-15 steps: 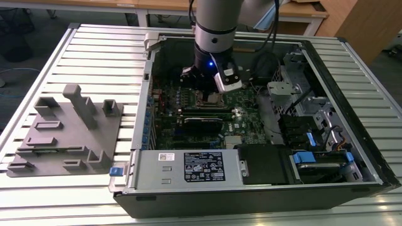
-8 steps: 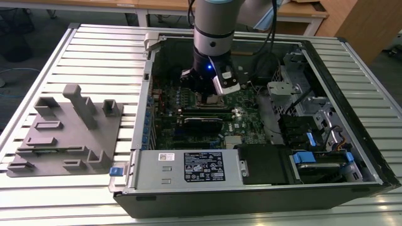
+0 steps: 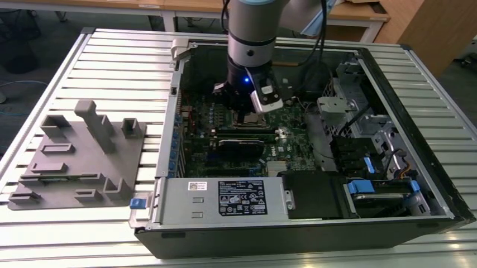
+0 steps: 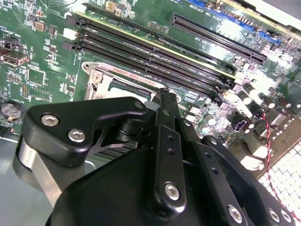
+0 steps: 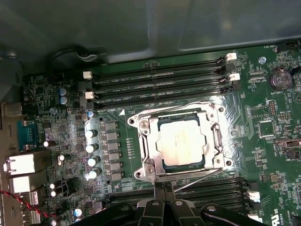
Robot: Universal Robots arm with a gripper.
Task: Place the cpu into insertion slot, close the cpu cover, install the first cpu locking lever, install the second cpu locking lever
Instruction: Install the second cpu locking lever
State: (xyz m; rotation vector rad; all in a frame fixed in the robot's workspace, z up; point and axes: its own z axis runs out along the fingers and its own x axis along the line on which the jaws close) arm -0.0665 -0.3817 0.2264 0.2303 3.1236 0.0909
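A: What writing can be read here?

B: Very little. The power supply [image 3: 223,197] at the near edge of the computer case [image 3: 387,223] carries a black label with white print, too small to make out. The green motherboard [image 5: 263,155] has tiny white lettering, of which "BATTERY" can be read.

A: What does the cpu look like, and where is it?

B: In the first wrist view the cpu [image 5: 181,141] is a small flat square with a pale silvery-beige top. It lies flat in the insertion slot [image 5: 184,165], whose dark edge shows around the chip. The cpu cover [image 5: 146,141], a thin silver metal frame with a large open centre, lies down around the chip. A thin metal locking lever [image 5: 197,179] runs slantwise along the socket's edge beside the memory slots [image 5: 160,87].

A: And the gripper?

B: In the exterior view the arm reaches down into the open case, with the gripper [image 3: 246,111] just above the socket. In the first wrist view the black fingertips [image 5: 154,201] sit close together at the socket's edge by the lever. I cannot tell whether they grip anything.
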